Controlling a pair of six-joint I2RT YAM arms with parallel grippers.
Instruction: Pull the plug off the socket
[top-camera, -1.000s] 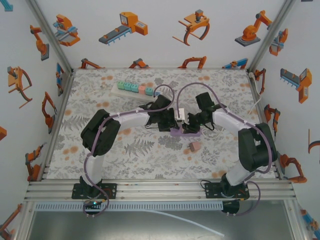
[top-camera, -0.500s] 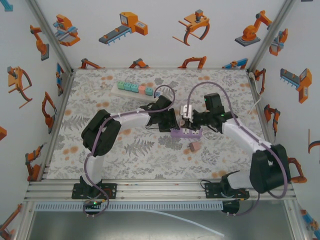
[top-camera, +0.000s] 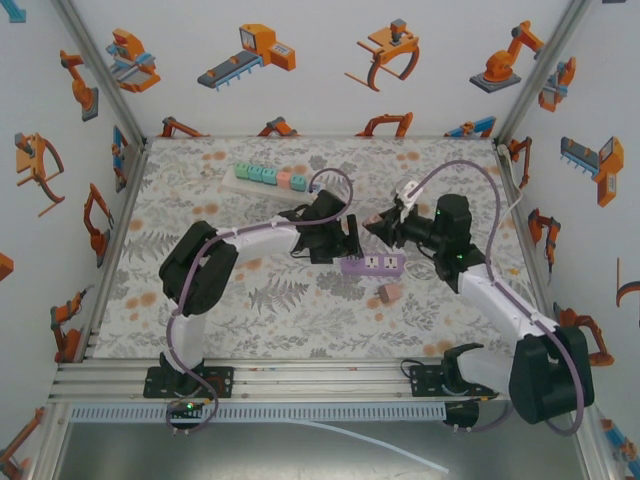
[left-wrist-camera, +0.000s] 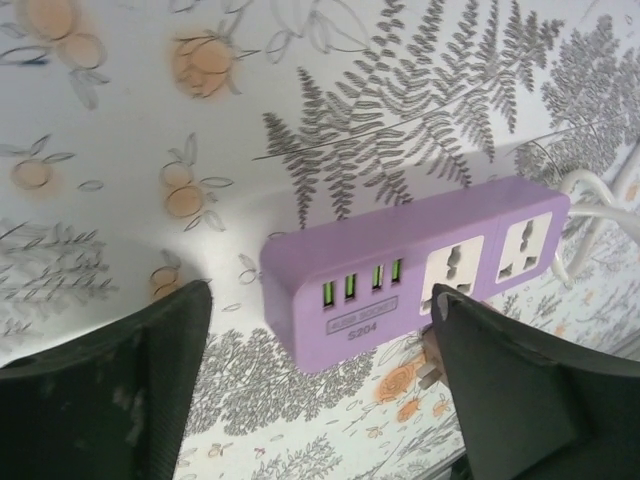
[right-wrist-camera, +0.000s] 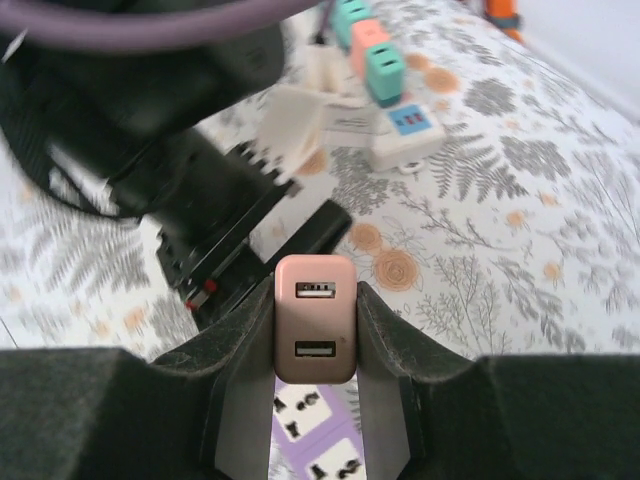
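Right gripper (right-wrist-camera: 315, 300) clamps pink USB plug (right-wrist-camera: 315, 318), clear above purple socket strip (left-wrist-camera: 400, 290); left gripper (left-wrist-camera: 318, 340) open, flanking strip's left end.

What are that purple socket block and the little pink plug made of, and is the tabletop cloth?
The purple socket block looks like moulded plastic: smooth satin faces, rounded edges, a soft sheen. The pink plug also looks plastic: matte, even colour, rounded corners. The tabletop is a flat printed leaf-and-fruit sheet; cloth or vinyl, I cannot tell.
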